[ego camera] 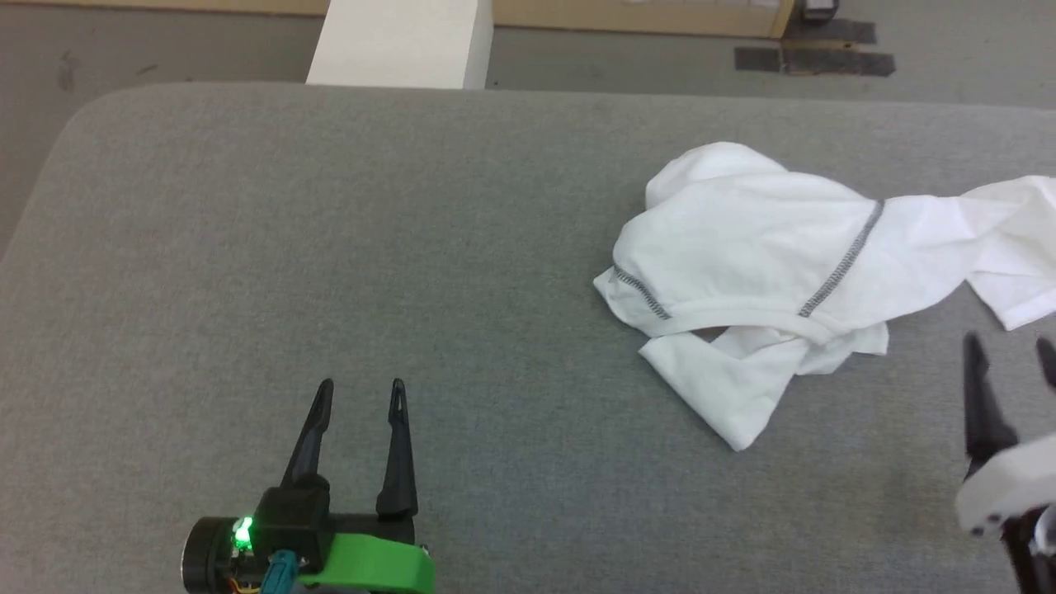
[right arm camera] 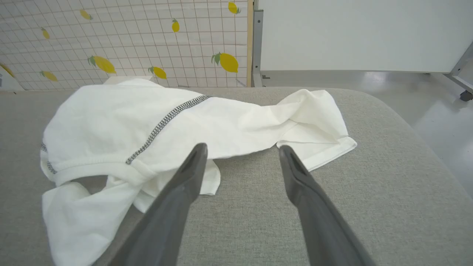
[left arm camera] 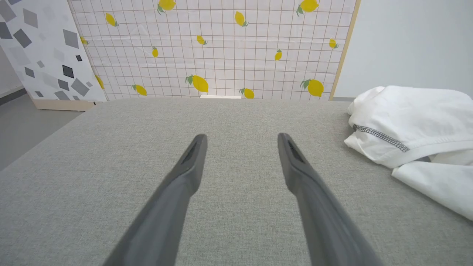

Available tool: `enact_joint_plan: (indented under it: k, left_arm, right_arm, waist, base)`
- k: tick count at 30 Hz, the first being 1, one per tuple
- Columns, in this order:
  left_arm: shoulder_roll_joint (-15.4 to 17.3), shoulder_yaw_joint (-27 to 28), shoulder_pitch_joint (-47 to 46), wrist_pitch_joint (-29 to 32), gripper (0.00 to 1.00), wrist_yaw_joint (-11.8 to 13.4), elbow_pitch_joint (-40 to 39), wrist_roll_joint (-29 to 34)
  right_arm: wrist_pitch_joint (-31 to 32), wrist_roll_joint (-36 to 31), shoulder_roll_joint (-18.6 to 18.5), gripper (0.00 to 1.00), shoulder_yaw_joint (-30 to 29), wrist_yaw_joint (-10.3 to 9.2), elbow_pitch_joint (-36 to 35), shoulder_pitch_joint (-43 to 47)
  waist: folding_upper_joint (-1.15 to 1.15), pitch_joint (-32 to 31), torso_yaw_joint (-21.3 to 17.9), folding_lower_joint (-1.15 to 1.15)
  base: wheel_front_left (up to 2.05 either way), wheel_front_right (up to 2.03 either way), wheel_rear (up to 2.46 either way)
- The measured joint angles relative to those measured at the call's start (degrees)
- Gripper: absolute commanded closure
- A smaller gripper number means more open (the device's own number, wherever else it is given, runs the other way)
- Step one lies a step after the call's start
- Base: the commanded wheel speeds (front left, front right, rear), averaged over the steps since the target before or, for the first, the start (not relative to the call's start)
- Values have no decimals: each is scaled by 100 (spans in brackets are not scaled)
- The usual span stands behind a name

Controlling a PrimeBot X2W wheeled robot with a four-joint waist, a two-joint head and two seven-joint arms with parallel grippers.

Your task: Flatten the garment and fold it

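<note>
- The garment [ego camera: 759,247] lies crumpled towards the right of the grey table [ego camera: 330,247], its long axis running left to right.
- The right gripper [ego camera: 1009,341], fingers apart and empty, sits just short of it.
- The left gripper [ego camera: 360,385], also spread, is well apart.

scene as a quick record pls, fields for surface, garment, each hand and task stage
surface: grey padded table, white box beyond its far edge
garment: white, crumpled in a heap on the table's right side, grey stitched trim showing
left hand: open, empty, over bare table, apart from the garment
right hand: open, empty, close to the garment's near edge
task stage: garment not yet flattened, no fold made
</note>
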Motion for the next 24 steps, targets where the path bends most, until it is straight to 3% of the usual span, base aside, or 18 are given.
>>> enact_joint_plan:
  k: [4, 9, 24]
  left_arm:
    - [-3, 21, 47, -1, 0, -2, -57, 0]
    - [-27, -7, 24, 0, 0, -32, -69, 0]
    - [-147, -136, -122, 0, 0, -34, -5, -33]
  right_arm:
    - [80, -80, 149, 0, 137, 0, -360, 377]
    - [331, -107, -69, 0, 489, -1, -543, 299]
    - [1585, -186, -1556, 0, 2151, 0, 367, -721]
  waist:
    - [0, -97, -138, 0]
    - [0, -72, -125, 0]
    - [0, 261, 513, 0]
  base:
    - [0, 0, 0]
    - [0, 0, 0]
    - [0, 0, 0]
